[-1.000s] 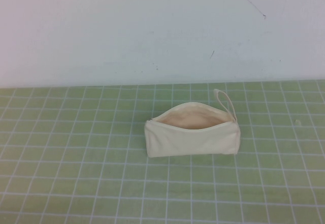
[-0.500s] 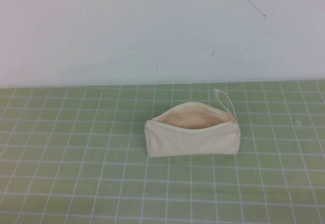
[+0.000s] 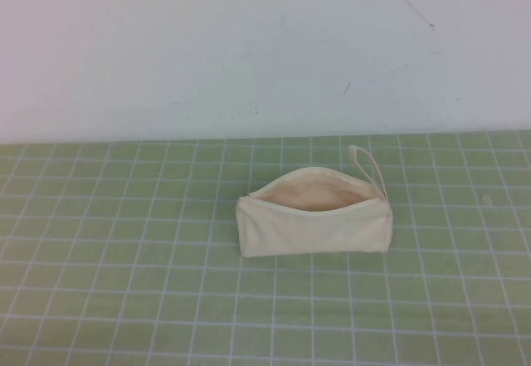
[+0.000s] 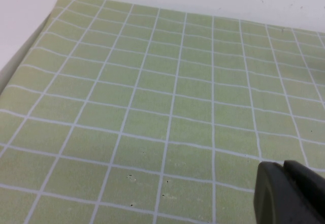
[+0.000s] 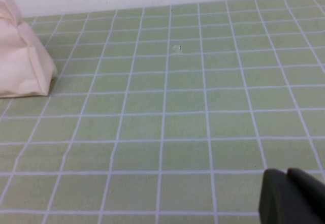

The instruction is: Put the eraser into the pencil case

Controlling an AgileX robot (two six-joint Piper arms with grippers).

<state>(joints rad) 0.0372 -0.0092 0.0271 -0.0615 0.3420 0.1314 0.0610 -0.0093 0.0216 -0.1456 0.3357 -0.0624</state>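
The cream pencil case (image 3: pixel 314 221) lies on the green grid mat at the centre of the high view. Its zip is open and shows the peach lining; the wrist loop (image 3: pixel 368 167) lies at its right end. One end of it shows in the right wrist view (image 5: pixel 23 56). The eraser is not in view. Neither arm shows in the high view. My left gripper (image 4: pixel 284 169) is shut and empty, high over bare mat. My right gripper (image 5: pixel 285 176) is shut and empty, over bare mat, well away from the pouch.
A white wall (image 3: pixel 265 51) rises behind the green grid mat (image 3: pixel 124 283). The mat's edge shows in the left wrist view (image 4: pixel 30 46). A small pale speck (image 3: pixel 488 201) lies on the mat right of the pouch.
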